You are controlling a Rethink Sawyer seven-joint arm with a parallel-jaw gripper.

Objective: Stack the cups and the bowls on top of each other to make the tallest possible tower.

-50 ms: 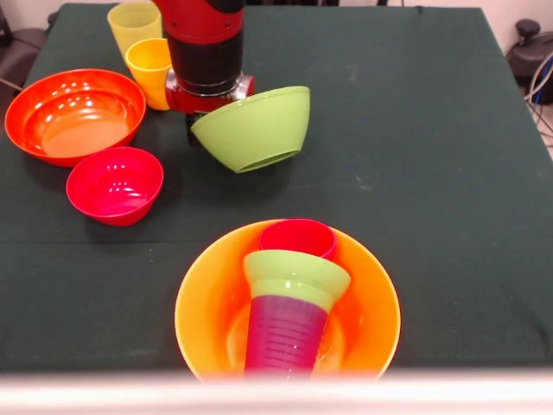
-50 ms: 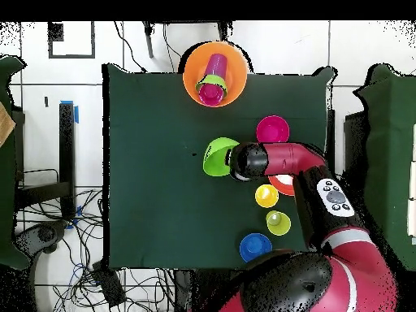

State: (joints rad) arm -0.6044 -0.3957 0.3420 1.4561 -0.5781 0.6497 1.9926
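My gripper (image 1: pixel 197 131) is shut on the rim of the large green bowl (image 1: pixel 253 128), which hangs tilted just above the table, its opening turned toward the arm. From overhead the gripper (image 2: pixel 231 162) sits right of this bowl (image 2: pixel 215 157). The tower stands at the table's near edge: the large yellow-orange bowl (image 1: pixel 371 294) holds the purple ribbed cup (image 1: pixel 285 333), then the small green bowl (image 1: pixel 294 277), then the red-pink cup (image 1: pixel 298 238). From overhead, the stack (image 2: pixel 213 82) leans inside that bowl (image 2: pixel 193 77).
A wide orange-red bowl (image 1: pixel 17 121) and a small red-pink bowl (image 1: pixel 114 184) sit at the left. Behind them stand a pale yellow cup (image 1: pixel 134 26) and a yellow-orange cup (image 1: pixel 149 69). A small blue bowl (image 2: pixel 254 246) lies near the robot's base.
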